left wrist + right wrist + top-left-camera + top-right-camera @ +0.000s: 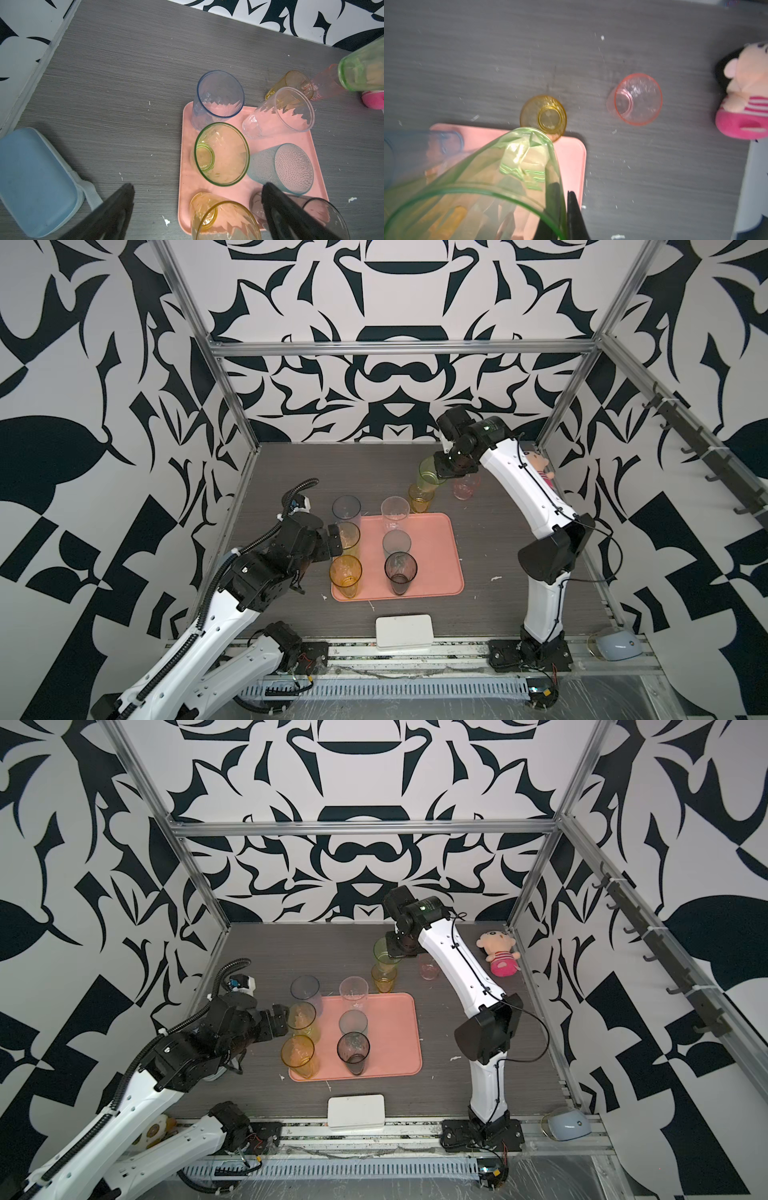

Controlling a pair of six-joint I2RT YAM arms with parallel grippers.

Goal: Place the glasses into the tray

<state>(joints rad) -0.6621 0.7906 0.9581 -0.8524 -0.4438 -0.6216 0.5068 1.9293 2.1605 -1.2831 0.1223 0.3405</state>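
Grey wood-grain tabletop (291, 472), black-and-white patterned walls (395, 377) around.

Right gripper (563, 193) is closed in a pinch on the rim wall of the green tumbler (508, 166), one finger inside and one outside. The glass hangs clear of the tabletop, seemingly tilted, above the far edge of the tray (436, 556).

Left gripper (197, 187) is spread wide and empty, at the tray's left side beside the yellow-green tumbler (222, 153).

Six glasses fill the tray's left and middle; its right strip is bare. Small amber glass (420, 497) stands just past the far rim, right under your load. Pink glass (465, 487) stands farther out.

Carry the green one over the amber without dipping. Level it and lower it onto the bare strip. Part the fingers only once the base sits flat. A one-wall pinch lets it swing, so go slow.
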